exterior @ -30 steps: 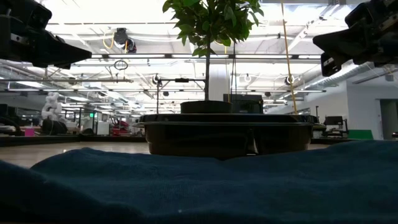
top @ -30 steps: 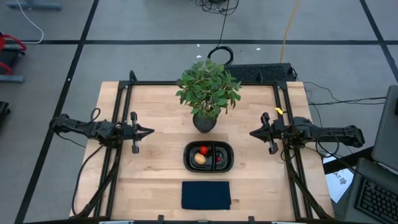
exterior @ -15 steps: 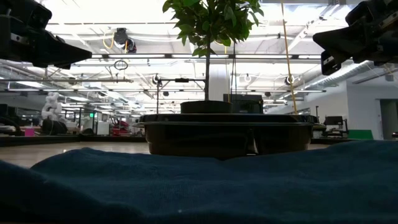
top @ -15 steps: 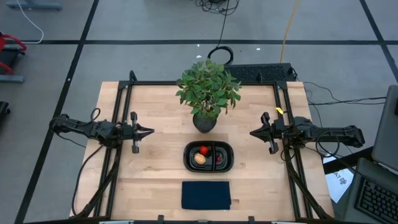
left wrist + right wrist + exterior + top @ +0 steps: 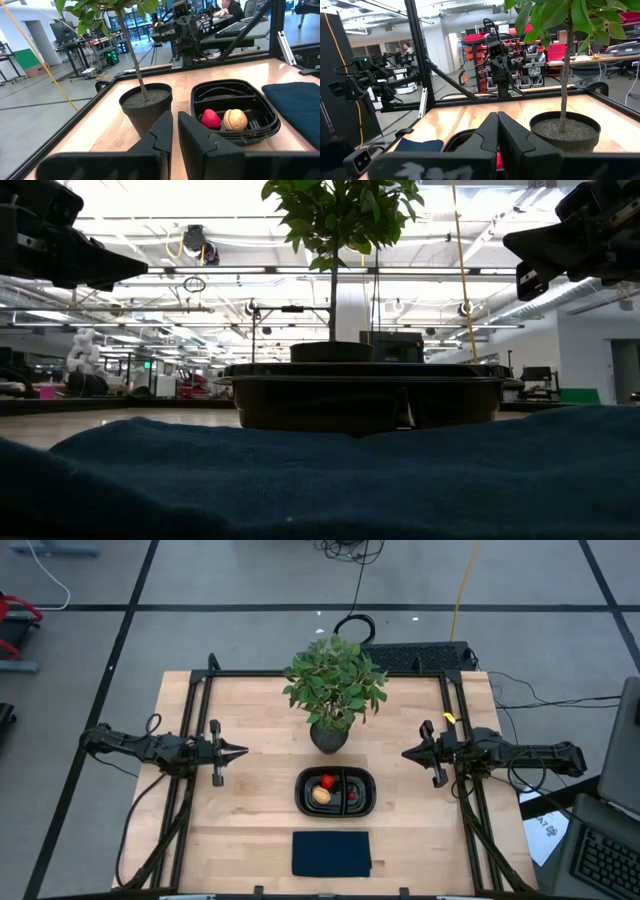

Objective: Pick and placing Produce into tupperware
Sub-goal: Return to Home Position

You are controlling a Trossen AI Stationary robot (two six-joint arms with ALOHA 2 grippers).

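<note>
The black oval tupperware [image 5: 368,780] stands at the table's middle, between the two arms. A red strawberry-like piece [image 5: 327,781] and a round yellow-orange piece [image 5: 320,796] lie in its left compartment. A small dark red berry [image 5: 352,796] lies in the right one. The left wrist view shows the strawberry [image 5: 210,119] and the orange piece [image 5: 234,120] side by side. My left gripper [image 5: 243,751] hovers level at the table's left, shut on nothing. My right gripper [image 5: 405,754] hovers level at the table's right, shut and likewise holding nothing. Both point toward the middle.
A green potted plant [image 5: 333,690] stands just behind the tupperware, its dark pot [image 5: 146,107] close to the rim. A dark blue cloth [image 5: 331,853] lies flat near the table's front edge. Black frame rails [image 5: 190,720] run along the table's left and right sides.
</note>
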